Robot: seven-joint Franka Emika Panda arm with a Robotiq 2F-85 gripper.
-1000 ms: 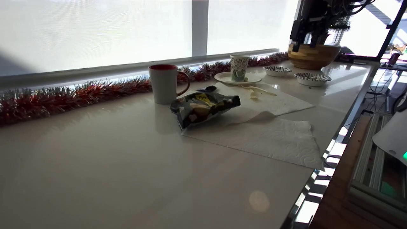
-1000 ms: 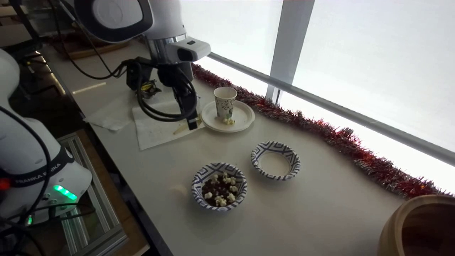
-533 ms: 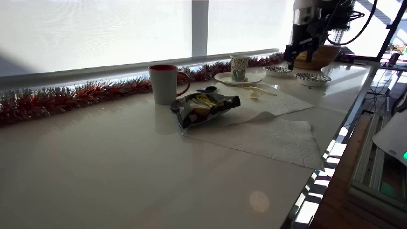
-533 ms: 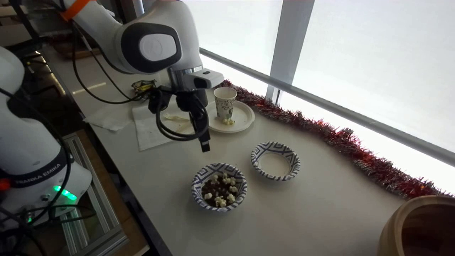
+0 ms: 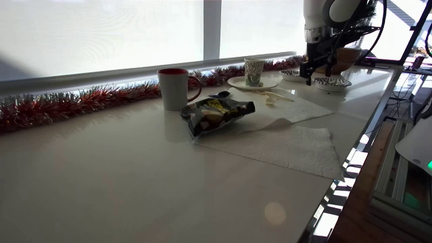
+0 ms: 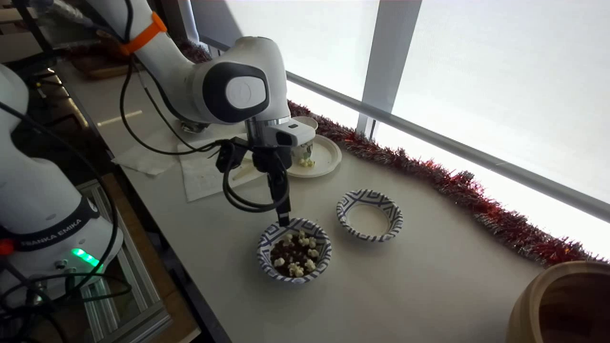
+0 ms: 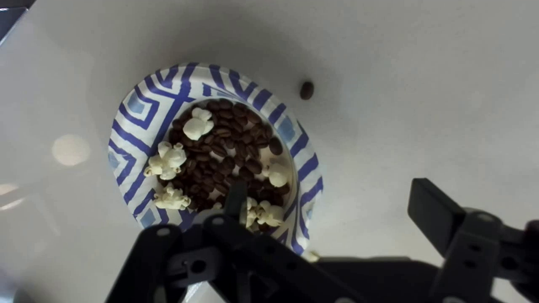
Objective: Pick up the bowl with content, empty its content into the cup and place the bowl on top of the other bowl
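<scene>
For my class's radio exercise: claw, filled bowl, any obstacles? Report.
Claw open, holding nothing. Filled bowl upright on table, unlifted. Loose bean beside bowl, likely no obstacle.

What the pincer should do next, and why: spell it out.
Probably lower the pincer slightly, so it straddles the rim of the filled bowl. In the wrist view the jaws stand open: one finger overlaps the coffee beans and popcorn, the other finger shows outside the rim. Nothing is gripped yet; the exact height is hard to judge.
</scene>
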